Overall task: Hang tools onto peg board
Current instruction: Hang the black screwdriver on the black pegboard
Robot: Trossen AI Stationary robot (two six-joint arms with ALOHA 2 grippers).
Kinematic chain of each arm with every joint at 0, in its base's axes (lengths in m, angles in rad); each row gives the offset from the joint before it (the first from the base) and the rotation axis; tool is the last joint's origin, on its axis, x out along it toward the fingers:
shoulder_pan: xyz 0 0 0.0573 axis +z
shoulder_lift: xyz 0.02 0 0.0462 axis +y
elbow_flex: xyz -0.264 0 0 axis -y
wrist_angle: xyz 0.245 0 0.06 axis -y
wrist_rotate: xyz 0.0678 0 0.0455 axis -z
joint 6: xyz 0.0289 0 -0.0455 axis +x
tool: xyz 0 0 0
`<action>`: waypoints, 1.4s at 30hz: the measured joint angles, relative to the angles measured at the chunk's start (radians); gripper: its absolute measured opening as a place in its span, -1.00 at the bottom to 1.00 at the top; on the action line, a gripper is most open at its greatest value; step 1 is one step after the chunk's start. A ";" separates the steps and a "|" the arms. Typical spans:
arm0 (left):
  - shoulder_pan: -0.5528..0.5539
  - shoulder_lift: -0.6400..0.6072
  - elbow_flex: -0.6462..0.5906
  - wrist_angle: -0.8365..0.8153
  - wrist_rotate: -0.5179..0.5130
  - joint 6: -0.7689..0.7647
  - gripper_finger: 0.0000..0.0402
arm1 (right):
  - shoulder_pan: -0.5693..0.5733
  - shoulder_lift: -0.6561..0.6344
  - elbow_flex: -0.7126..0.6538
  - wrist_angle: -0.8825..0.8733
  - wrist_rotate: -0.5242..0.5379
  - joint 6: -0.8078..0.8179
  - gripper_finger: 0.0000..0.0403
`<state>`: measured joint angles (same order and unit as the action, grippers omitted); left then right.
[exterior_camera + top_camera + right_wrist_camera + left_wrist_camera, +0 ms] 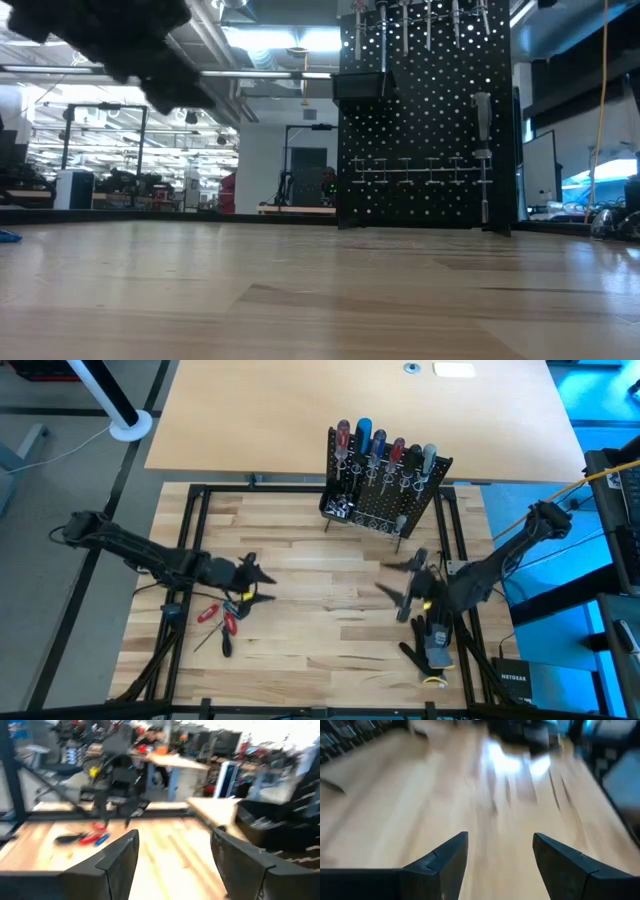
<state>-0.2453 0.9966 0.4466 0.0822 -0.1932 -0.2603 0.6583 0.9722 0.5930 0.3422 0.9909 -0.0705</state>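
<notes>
The black peg board (385, 490) stands at the table's far middle, with several screwdrivers (380, 442) (red, blue and black handles) in its upper wire rings; it also shows in the low view (425, 120). Loose tools (222, 622) with red and black handles lie on the wood near the left side, seen as red, blue and black tools (92, 839) in the right wrist view. My left gripper (265, 586) hovers open just right of them, nothing between its fingers (500, 855). My right gripper (392, 580) is open and empty (172, 855), in front of the board's right end.
A black-and-grey glove (437, 645) lies near the table's right front. A black frame (190, 540) borders the wooden top. A pale tabletop (350, 410) lies beyond the board. Bare wood (320, 630) spreads between the grippers.
</notes>
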 joint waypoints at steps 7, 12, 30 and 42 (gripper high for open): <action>-0.219 0.003 0.154 -0.308 0.002 0.056 0.06 | 0.010 0.246 0.000 0.062 -0.059 0.167 0.22; -0.350 0.052 0.278 -0.549 0.008 -0.036 0.06 | 0.009 0.383 0.013 0.185 -0.070 0.159 0.22; -0.450 0.417 0.329 -0.861 0.250 0.030 0.06 | 0.009 0.418 0.096 0.179 -0.049 0.039 0.22; -0.463 0.520 0.333 -0.796 0.260 0.159 0.06 | 0.009 0.418 0.096 0.179 -0.049 0.039 0.22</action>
<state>-0.7078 1.5169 0.7798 -0.7139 0.0669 -0.1008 0.6674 1.3903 0.6891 0.5213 0.9417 -0.0315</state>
